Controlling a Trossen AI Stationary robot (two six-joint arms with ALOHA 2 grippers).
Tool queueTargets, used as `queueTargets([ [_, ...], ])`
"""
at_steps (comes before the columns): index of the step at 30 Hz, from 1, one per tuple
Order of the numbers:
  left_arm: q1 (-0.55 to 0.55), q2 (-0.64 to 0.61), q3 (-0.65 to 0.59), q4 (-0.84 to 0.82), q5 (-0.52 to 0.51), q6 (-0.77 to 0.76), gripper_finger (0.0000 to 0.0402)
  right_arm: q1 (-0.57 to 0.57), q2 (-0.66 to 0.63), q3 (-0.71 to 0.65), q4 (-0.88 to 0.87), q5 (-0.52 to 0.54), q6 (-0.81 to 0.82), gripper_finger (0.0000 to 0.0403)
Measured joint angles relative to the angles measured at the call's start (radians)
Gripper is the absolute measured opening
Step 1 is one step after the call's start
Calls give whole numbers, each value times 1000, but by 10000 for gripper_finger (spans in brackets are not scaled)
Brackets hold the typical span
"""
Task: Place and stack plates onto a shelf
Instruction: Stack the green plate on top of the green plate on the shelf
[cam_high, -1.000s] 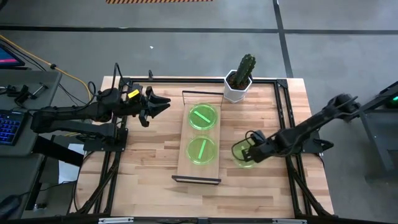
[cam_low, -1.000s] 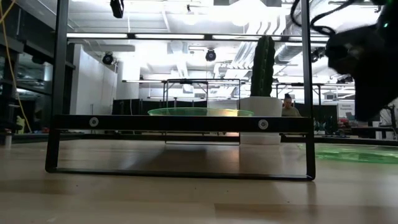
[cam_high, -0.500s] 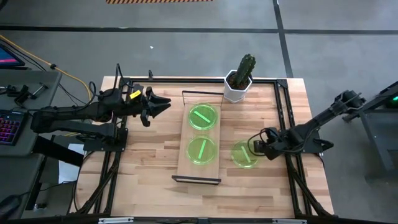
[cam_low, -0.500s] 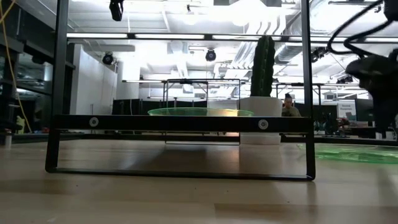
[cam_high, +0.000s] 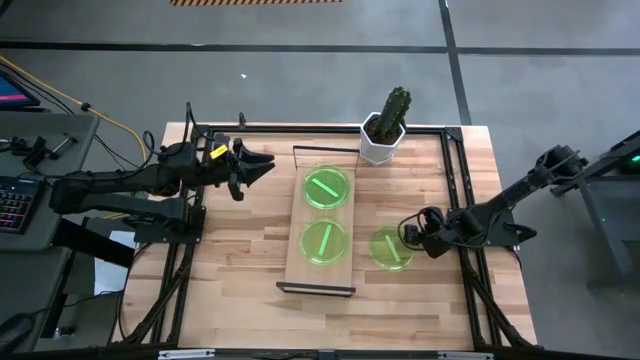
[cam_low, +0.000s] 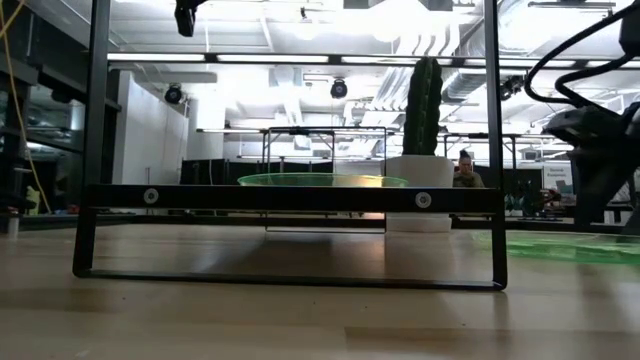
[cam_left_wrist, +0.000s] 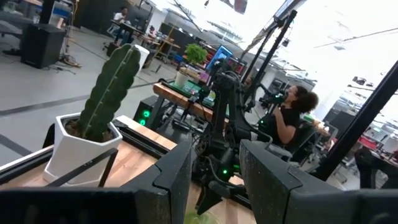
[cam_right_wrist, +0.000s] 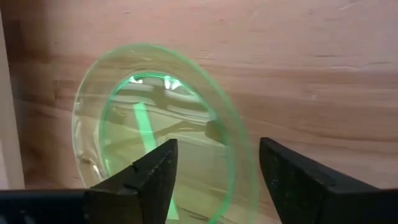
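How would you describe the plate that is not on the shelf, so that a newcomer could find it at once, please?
Start at the shelf, the long light-wood board mid-table. Just off its right side, a green plate lies flat on the tabletop, right in front of the right hand, which is open. Unlike the two plates on the shelf, it rests on the table itself.

A light-wood table (cam_high: 230, 250) is carrying a long wooden shelf (cam_high: 295, 255) with black metal end frames, running along its middle. Two green plates (cam_high: 326, 187) are lying side by side on the shelf board, apart from each other, while a third plate (cam_high: 390, 247) is lying flat on the table just beside the shelf. A cactus in a white pot (cam_high: 383, 139) is standing on the table near the shelf's far end.
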Motion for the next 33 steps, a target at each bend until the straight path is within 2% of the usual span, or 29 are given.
queueTargets([
  [4, 0, 0, 0, -5, 0, 0, 127, 0, 10, 0, 2, -7, 0, 199],
  [8, 0, 0, 0, -7, -25, 0, 127, 0, 21, 0, -12, -14, 10, 155],
  [15, 0, 0, 0, -5, -74, 2, 127, 0, 33, 2, -42, -29, 50, 17],
  [20, 0, 0, 0, 15, -172, 2, 127, 1, -26, 48, -139, -73, 7, 4],
  [23, 0, -1, 0, 39, -206, 3, 127, 0, -88, 97, -215, -48, -30, 2],
  [29, 0, 0, 0, 52, -207, 53, 127, 0, -216, 227, -392, -19, -167, 0],
  [33, 0, 0, 0, 51, -207, 53, 127, -2, -257, 305, -436, -12, -265, 0],
])
